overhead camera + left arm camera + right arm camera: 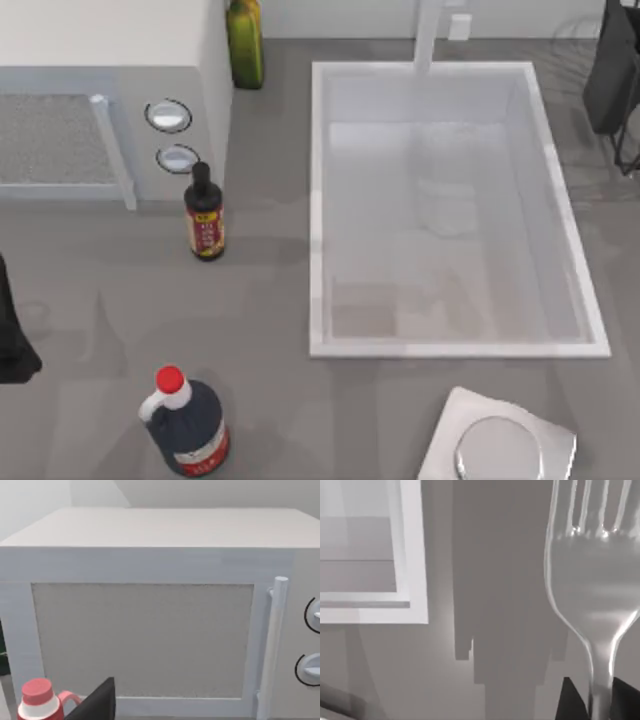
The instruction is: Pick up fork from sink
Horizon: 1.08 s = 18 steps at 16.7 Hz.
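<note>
right tool [592,702] clamps fork [592,580], beside sink [412,555].

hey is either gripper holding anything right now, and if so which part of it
The right gripper holds the fork by its thin neck, just below the head, tines pointing away from the fingers. The left gripper, facing the microwave, holds nothing visible.

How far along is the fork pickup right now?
Done: the sink basin looks bare, and in the right wrist view the fork stands between the right gripper fingers, above the grey counter beside the sink's rim. In hand: the right arm holds it by the handle beyond the top view's right edge. Left: little beyond keeping it lifted. The left arm sits parked at the left edge, facing the microwave.
</note>
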Motion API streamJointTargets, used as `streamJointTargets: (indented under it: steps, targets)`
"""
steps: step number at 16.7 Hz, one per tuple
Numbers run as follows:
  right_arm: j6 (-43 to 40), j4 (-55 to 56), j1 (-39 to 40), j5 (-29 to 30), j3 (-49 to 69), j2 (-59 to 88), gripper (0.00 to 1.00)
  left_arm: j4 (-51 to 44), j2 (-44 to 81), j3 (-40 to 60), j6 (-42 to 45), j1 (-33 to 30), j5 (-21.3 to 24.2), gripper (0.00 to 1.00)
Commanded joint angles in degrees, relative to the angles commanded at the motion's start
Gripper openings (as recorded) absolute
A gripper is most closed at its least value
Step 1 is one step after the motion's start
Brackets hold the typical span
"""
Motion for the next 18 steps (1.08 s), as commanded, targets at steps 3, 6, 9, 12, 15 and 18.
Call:
streamJointTargets:
  steps: [3,6,9,12,15,18]
  targets:
    - [-1.08,-0.24,-1.08,-0.06,-1.14,-1.16,0.0,0.0,0.0,0.0,0.0,0.0,0.0,1.0]
    - [-0.96,0.04,-0.83,0.03,-1.13,-0.92,0.0,0.0,0.0,0.0,0.0,0.0,0.0,1.0]
    - [-0.92,4.07,-0.82,0.02,-4.97,-0.35,0.0,0.0,0.0,0.0,0.0,0.0,0.0,1.0]
    - [-0.86,12.95,-0.83,0.0,-11.72,0.94,0.0,0.0,0.0,0.0,0.0,0.0,0.0,1.0]
    - [-0.8,21.23,-0.83,-0.03,-18.56,2.21,0.0,0.0,0.0,0.0,0.0,0.0,0.0,1.0]
    - [-0.77,24.2,-0.83,-0.04,-21.43,2.98,0.0,0.0,0.0,0.0,0.0,0.0,0.0,1.0]
